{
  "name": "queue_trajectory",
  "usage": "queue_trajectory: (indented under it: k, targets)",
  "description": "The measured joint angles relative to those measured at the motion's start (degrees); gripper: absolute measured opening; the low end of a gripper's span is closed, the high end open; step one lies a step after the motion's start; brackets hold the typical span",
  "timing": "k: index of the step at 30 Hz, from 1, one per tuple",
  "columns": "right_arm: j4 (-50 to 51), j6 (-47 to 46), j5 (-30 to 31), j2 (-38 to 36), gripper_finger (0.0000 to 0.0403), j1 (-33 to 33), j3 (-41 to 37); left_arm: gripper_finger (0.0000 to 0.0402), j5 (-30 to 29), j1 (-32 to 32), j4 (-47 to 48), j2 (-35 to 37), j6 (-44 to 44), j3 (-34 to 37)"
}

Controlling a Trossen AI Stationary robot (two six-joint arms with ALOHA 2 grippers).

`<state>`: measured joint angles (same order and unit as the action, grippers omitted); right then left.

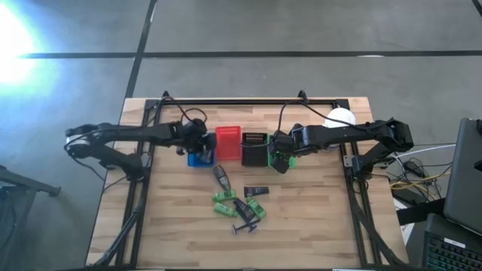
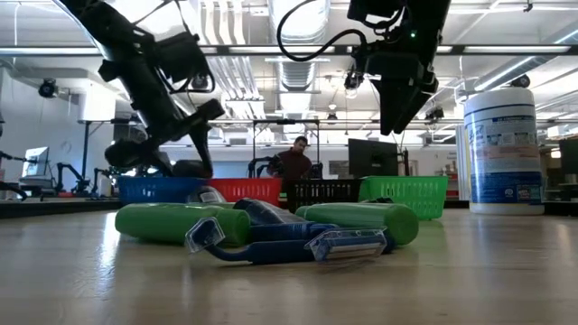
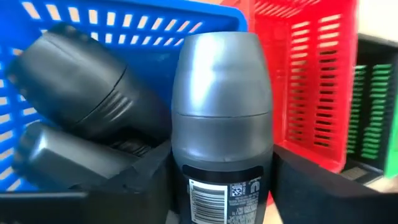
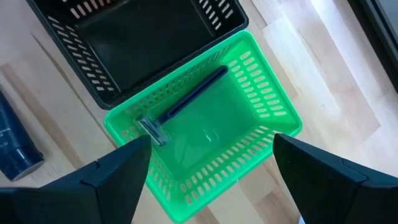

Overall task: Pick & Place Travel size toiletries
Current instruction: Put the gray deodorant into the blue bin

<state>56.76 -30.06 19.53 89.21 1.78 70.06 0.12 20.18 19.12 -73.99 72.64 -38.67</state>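
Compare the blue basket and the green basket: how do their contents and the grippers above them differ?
The blue basket holds grey deodorant sticks; the green basket holds one razor.
Over the blue basket, the left gripper is letting go of another grey stick; over the green basket, the right gripper is open and empty.
Both are slatted plastic baskets in the same row.

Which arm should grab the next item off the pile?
Probably the right. Its gripper hangs open and empty over the green basket; the left gripper is letting go of a grey deodorant above the blue basket.
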Motion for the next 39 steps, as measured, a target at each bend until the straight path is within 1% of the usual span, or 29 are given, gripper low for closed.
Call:
queue_trajectory:
  k: [4, 7, 10, 16, 18, 20, 22, 23, 24, 26, 27, 29, 31, 33, 39]
  targets:
    - [0.1, 0.0, 0.0, 0.0, 0.0347, 0.0, 0.0, 0.0308, 0.2, 0.0, 0.7, 0.2, -0.6, -0.6]
    - [0.1, 0.0, 0.0, 0.0, 0.0352, 0.0, 0.0, 0.0335, 1.4, 0.0, 1.8, 1.6, -1.7, -1.6]
    - [0.1, 0.0, 0.0, 0.0, 0.0353, 0.0, 0.0, 0.0342, 2.0, 0.0, 5.3, 3.7, -3.8, -3.5]
    - [0.1, 0.5, 0.0, 0.0, 0.0340, 0.0, 0.0, 0.0338, 1.8, 0.0, 21.0, 7.3, -8.5, -7.5]
    - [0.3, 0.5, 0.0, 0.0, 0.0335, 0.0, 0.0, 0.0338, 1.6, -0.4, 23.0, 8.3, -8.9, -8.2]
    - [0.6, 0.7, 0.0, 0.0, 0.0332, 0.0, 0.0, 0.0338, 1.9, -2.1, 20.7, 8.7, -11.2, -8.9]
    - [1.4, 1.6, 0.0, 0.0, 0.0330, 0.0, 0.0, 0.0337, 4.5, -5.6, 16.6, 8.4, -20.2, -10.0]
    - [2.0, 2.3, 0.0, 0.0, 0.0329, 0.0, 0.0, 0.0335, 5.7, -8.0, 15.3, 7.6, -26.4, -10.6]
    - [2.4, 3.0, 0.0, 0.0, 0.0329, 0.0, 0.0, 0.0334, 6.8, -10.7, 14.8, 6.9, -34.3, -11.1]
    - [3.2, 4.4, 0.0, 0.0, 0.0329, 0.0, 0.0, 0.0330, 7.3, -17.1, 14.9, 4.8, -52.7, -12.4]
    - [3.4, 4.8, 0.0, 0.0, 0.0331, 0.0, 0.0, 0.0328, 6.5, -20.3, 15.2, 3.7, -62.4, -13.1]
    - [3.4, 5.0, -0.1, 0.0, 0.0337, 0.0, 0.0, 0.0326, 1.3, -26.3, 15.5, 0.9, -78.4, -14.7]
    - [3.5, 4.9, -0.3, 0.0, 0.0344, 0.0, 0.0, 0.0326, -3.8, -29.4, 15.6, -2.8, -91.8, -15.8]
    - [3.5, 4.7, -0.5, 0.0, 0.0350, 0.0, 0.0, 0.0326, -5.1, -29.7, 16.0, -6.9, -99.8, -17.2]
    - [3.5, 3.7, -2.2, 0.0, 0.0358, 0.0, 0.0, 0.0326, -5.3, -25.7, 16.7, -17.3, -109.8, -21.1]
